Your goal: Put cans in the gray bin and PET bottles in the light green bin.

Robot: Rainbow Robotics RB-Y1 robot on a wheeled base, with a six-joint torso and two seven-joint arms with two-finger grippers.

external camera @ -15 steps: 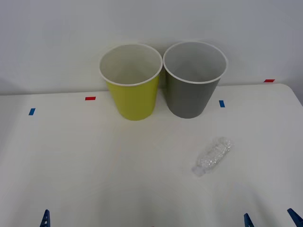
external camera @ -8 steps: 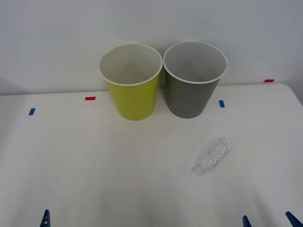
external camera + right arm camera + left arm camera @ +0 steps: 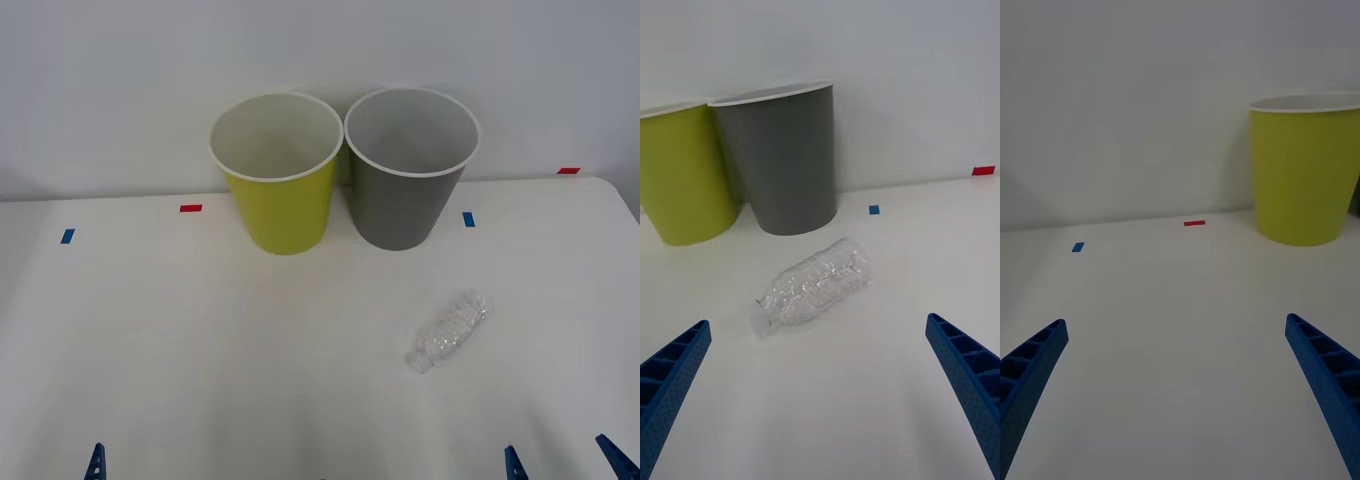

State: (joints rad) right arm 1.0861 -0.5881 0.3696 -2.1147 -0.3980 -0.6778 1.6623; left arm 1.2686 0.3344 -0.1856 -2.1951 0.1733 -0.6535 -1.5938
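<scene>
**A:** So, going left to right, what's sitting on the table (image 3: pixel 150 340) right now?

**B:** Far left there's a blue tape mark (image 3: pixel 67 236), then a red tape mark (image 3: pixel 190 208) a bit further in, both near the back edge. The left gripper (image 3: pixel 1176 390) is hovering high at the near left edge, jaws standing wide apart, nothing between them. From its wrist cam it's facing bare tabletop, with the light green bin (image 3: pixel 278 170) off to one side ahead.

**A:** And the bins?

**B:** Both are standing upright at the back against the wall, and neither is showing anything inside. Light green on the left, the gray bin (image 3: pixel 410 165) right beside it, rims just about touching.

**A:** Where's the PET bottle (image 3: pixel 450 331) lying?

**B:** On its side, in front of the gray bin and a little to the right, well apart from it. Its cap end is pointing toward the robot and slightly left.

**A:** Right gripper?

**B:** The right gripper (image 3: pixel 816 390) is hanging at the near right edge, jaws also spread wide, holding nothing. In its wrist cam the bottle is lying ahead of the fingers, not touching them. Another blue mark (image 3: pixel 468 219) and red mark (image 3: pixel 568 171) are sitting right of the gray bin.
</scene>
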